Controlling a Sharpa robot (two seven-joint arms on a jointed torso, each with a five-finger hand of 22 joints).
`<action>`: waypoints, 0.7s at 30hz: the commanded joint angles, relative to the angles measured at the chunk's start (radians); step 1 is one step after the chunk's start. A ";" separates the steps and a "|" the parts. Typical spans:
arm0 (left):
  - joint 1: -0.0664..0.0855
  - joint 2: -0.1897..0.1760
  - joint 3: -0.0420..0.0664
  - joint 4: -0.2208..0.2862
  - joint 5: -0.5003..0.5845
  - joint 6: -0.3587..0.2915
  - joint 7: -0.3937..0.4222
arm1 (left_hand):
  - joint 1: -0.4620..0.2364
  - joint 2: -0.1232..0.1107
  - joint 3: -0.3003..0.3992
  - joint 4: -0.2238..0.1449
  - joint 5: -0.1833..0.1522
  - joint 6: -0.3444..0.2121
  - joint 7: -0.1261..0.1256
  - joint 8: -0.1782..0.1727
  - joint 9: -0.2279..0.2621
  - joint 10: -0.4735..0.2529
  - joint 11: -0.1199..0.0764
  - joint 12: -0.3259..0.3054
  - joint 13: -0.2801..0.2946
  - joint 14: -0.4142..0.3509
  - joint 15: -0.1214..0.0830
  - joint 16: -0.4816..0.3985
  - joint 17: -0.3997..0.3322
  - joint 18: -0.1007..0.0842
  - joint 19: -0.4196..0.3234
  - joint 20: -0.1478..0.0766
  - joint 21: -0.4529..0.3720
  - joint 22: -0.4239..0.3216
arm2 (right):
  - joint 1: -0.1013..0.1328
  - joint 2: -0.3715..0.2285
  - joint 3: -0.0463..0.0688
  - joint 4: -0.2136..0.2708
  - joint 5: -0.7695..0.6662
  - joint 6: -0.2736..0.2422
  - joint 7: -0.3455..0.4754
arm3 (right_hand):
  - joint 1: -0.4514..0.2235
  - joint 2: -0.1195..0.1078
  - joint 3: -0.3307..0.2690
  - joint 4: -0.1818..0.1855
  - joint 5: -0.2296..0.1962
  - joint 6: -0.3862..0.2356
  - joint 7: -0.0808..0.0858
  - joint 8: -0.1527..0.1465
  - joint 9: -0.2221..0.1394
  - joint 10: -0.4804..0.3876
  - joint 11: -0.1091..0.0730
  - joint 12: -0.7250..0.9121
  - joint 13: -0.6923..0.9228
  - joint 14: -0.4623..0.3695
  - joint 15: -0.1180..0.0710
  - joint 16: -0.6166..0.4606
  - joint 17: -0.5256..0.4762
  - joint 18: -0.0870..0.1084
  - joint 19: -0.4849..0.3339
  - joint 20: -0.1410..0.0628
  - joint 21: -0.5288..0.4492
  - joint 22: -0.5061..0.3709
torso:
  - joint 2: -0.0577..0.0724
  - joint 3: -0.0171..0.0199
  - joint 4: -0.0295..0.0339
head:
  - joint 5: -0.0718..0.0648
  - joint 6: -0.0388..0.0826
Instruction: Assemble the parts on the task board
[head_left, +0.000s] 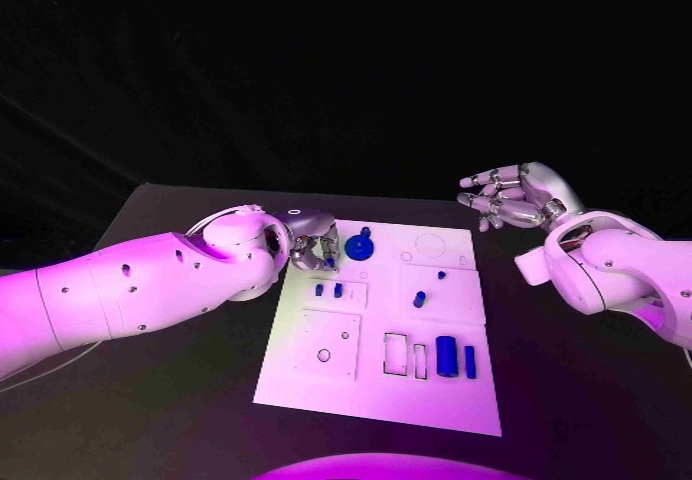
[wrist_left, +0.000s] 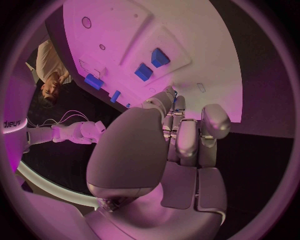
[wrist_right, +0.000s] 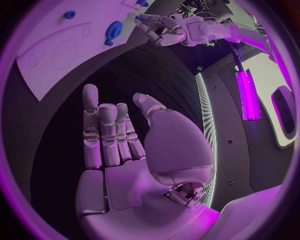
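Observation:
The white task board (head_left: 378, 400) lies in the middle of the black table. My left hand (head_left: 306, 246) hovers over the board's far left corner, fingers curled, pinching what looks like a small blue part (head_left: 327, 256); a bit of that blue shows at its fingertips (wrist_left: 176, 101). Just right of it a blue gear-shaped part (head_left: 359, 244) sits on the board. My right hand (head_left: 512, 196) is raised off the board's far right corner, fingers spread, holding nothing. Its palm and straight fingers (wrist_right: 106, 135) show in the right wrist view, with my left hand (wrist_right: 161, 26) beyond the gear (wrist_right: 114, 29).
Two small blue parts (head_left: 329, 290) stand left of the board's centre, with two more (head_left: 420, 297) to their right. Two taller blue parts (head_left: 457, 357) stand near the front right beside outlined slots (head_left: 394, 355). Bare black table surrounds the board.

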 joint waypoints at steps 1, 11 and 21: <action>0.001 0.006 0.000 -0.004 0.008 0.020 -0.005 | -0.006 0.000 0.005 -0.002 -0.002 0.005 0.000 -0.005 0.001 0.006 0.002 -0.002 0.001 0.009 0.000 0.005 -0.001 -0.006 0.007 0.000 0.006 0.001 | 0.000 0.000 0.000 0.001 -0.003 0.005 0.010 | -0.008 0.003 -0.008 0.000 -0.006 -0.010 0.000 0.005 0.001 -0.006 -0.003 0.005 0.000 -0.006 0.002 0.006 0.001 0.013 -0.002 0.001 -0.006 -0.001 | 0.000 -0.0003 0.0000 | -0.002 -0.001; 0.000 0.020 -0.001 -0.016 0.009 0.024 -0.003 | -0.006 0.000 0.005 -0.002 -0.002 0.005 0.000 -0.005 0.001 0.006 0.002 -0.002 0.001 0.009 0.000 0.005 -0.001 -0.006 0.007 0.000 0.006 0.001 | 0.000 0.002 0.000 0.000 -0.003 0.005 0.011 | -0.008 0.003 -0.008 0.000 -0.006 -0.010 0.000 0.005 0.001 -0.006 -0.003 0.005 0.000 -0.006 0.002 0.006 0.001 0.013 -0.002 0.001 -0.006 -0.001 | 0.000 -0.0004 0.0004 | -0.003 -0.003; 0.000 0.027 -0.002 -0.017 0.009 0.034 -0.002 | -0.008 0.001 0.008 -0.002 -0.002 0.006 0.000 -0.005 0.001 0.007 0.002 -0.003 0.002 0.009 0.000 0.005 0.000 -0.006 0.007 0.000 0.007 0.001 | 0.000 0.003 0.000 0.000 -0.003 0.005 0.011 | -0.008 0.003 -0.008 0.000 -0.006 -0.010 0.000 0.005 0.001 -0.006 -0.003 0.005 0.000 -0.006 0.002 0.006 0.001 0.013 -0.002 0.001 -0.006 -0.001 | 0.000 -0.0001 0.0005 | -0.003 -0.004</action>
